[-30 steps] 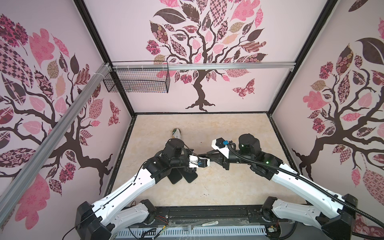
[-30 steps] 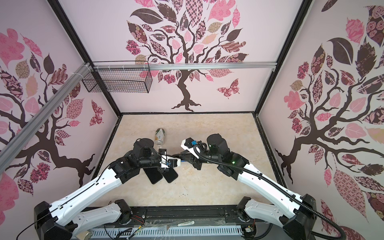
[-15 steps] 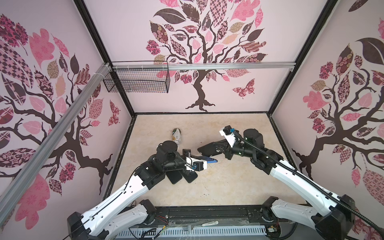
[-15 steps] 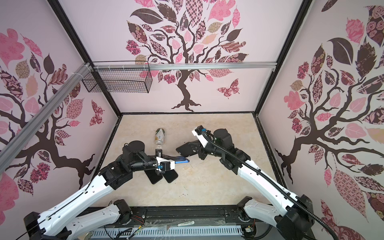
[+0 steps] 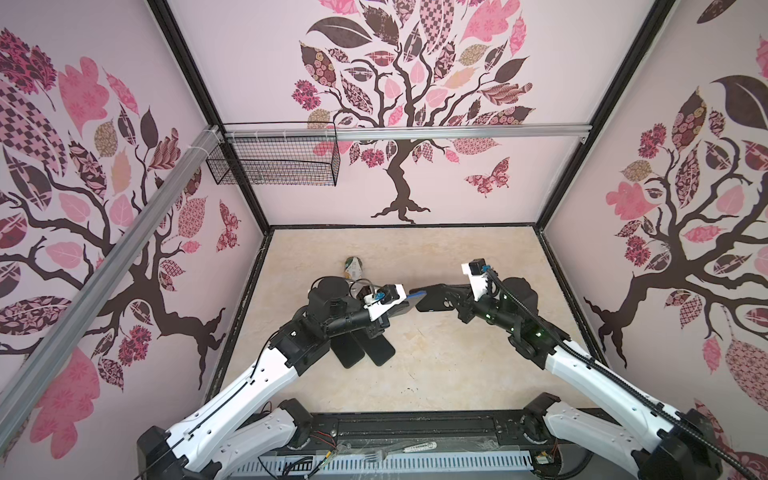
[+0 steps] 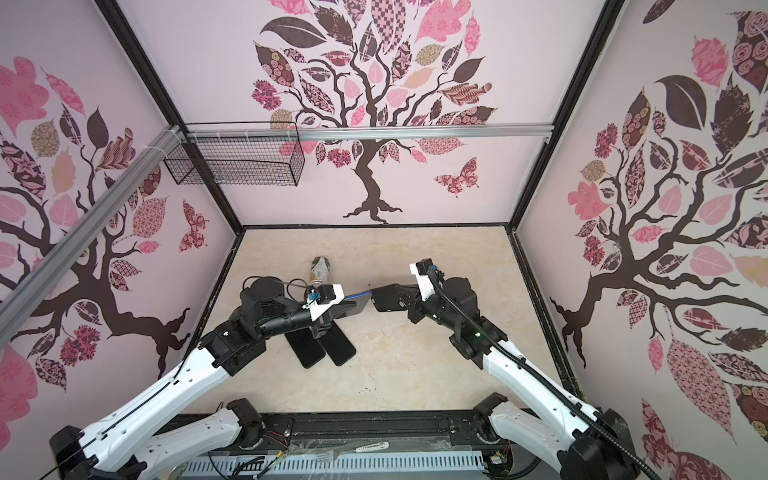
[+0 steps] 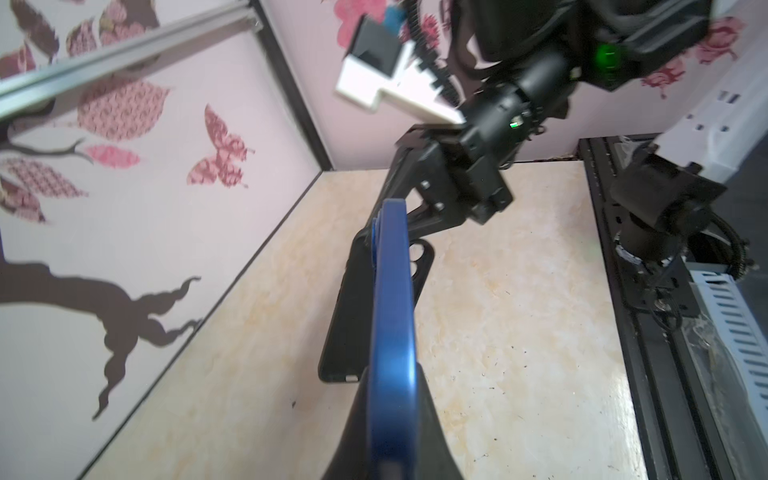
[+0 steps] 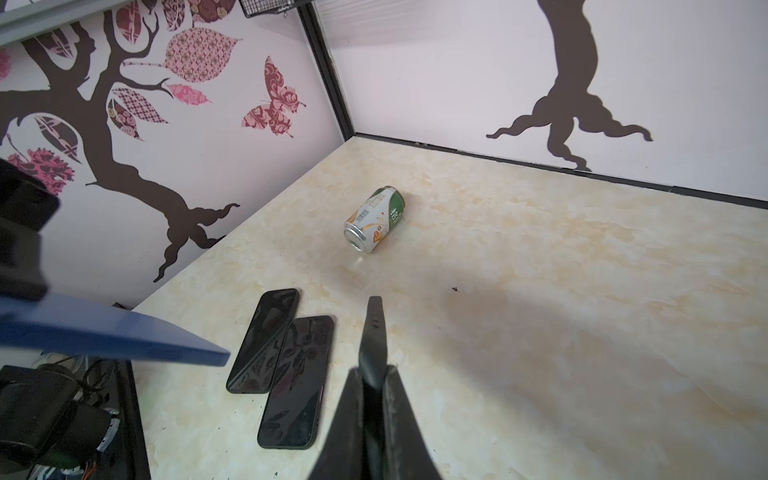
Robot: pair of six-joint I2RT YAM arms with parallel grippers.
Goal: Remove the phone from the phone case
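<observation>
The blue phone (image 5: pixel 417 296) (image 6: pixel 360 296) hangs in mid-air above the table, out of its case. My left gripper (image 7: pixel 392 376) is shut on one end of it, and the phone's (image 7: pixel 392 316) blue edge runs away from the camera. The black phone case (image 5: pixel 436 297) (image 6: pixel 388 299) is held just to the right of the phone, apart from it. My right gripper (image 8: pixel 372 374) is shut on the case (image 8: pixel 374 328), seen edge-on. The case's (image 7: pixel 353 320) camera cutout shows in the left wrist view, and the phone's (image 8: pixel 124 334) corner in the right wrist view.
Two dark phones (image 5: pixel 347 351) (image 5: pixel 379 348) lie side by side on the beige table below the left gripper, also seen as phones (image 8: pixel 266 340) (image 8: pixel 297 382). A drink can (image 5: pixel 353 267) (image 8: pixel 374 218) lies on its side behind them. A wire basket (image 5: pixel 274 164) hangs on the back-left wall.
A second ago the grippers met with the phone and case together. The right gripper has drawn right with the case, leaving the phone in the left gripper.
</observation>
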